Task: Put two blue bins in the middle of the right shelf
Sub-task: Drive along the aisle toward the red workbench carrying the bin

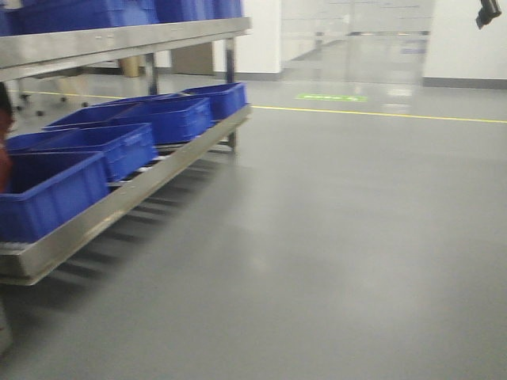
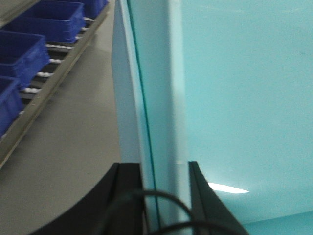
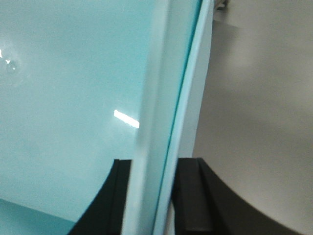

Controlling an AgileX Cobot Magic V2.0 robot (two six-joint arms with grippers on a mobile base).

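A bin fills both wrist views and looks pale turquoise in the glare. My left gripper is shut on its upright left wall, one black finger on each side. My right gripper is shut the same way on the bin's opposite wall. Neither gripper nor the held bin shows in the front view. Several blue bins sit on the low level of a metal shelf at the left. The right shelf is out of view.
More blue bins stand on the upper level of the left shelf. Its low bins also show in the left wrist view. Grey floor stretches ahead to a yellow line and a glass wall.
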